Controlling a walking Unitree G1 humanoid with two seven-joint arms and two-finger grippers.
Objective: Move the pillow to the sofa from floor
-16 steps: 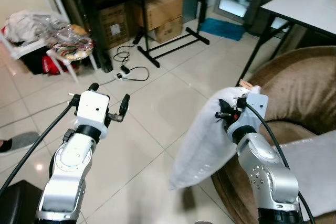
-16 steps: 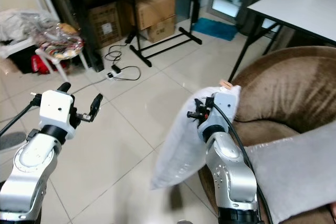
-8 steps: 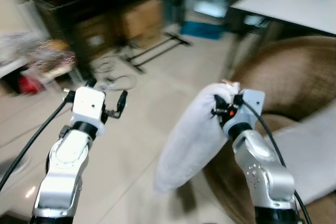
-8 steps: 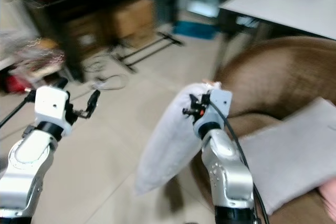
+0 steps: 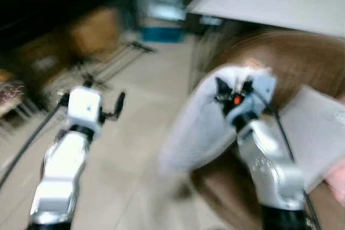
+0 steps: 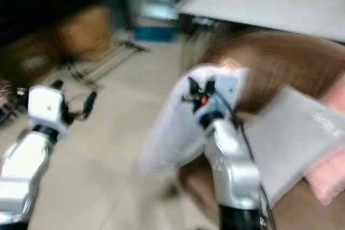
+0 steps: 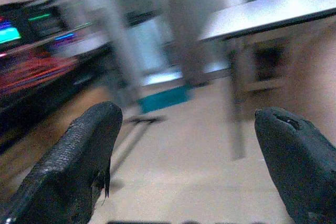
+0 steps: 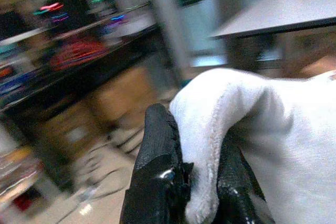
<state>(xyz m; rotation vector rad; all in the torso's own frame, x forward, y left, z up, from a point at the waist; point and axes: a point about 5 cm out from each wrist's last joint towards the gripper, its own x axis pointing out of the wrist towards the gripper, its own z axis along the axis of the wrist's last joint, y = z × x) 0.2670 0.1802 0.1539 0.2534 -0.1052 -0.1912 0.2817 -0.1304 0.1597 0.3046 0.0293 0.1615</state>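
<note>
A white pillow [image 5: 194, 127] hangs off the floor beside the brown sofa [image 5: 302, 63], pinched at its top corner by my right gripper [image 8: 197, 182], which is shut on it. The pillow [image 8: 262, 124] bulges past the black fingers [image 8: 160, 171] in the right wrist view. My left gripper [image 5: 105, 98] is held up over the tiled floor to the left, open and empty, its two fingers [image 7: 79, 156] wide apart. The eye views are blurred.
A grey cushion [image 5: 315, 127] lies on the sofa seat. A grey table [image 5: 269, 4] stands behind the sofa. A dark shelf with cardboard boxes [image 5: 91, 28] lines the far left. Something pink [image 6: 329, 171] shows at the right edge.
The camera has swung right, so the sofa and table now sit nearer the centre. The pillow stays in the right gripper, held higher and closer to the sofa. Blur has grown.
</note>
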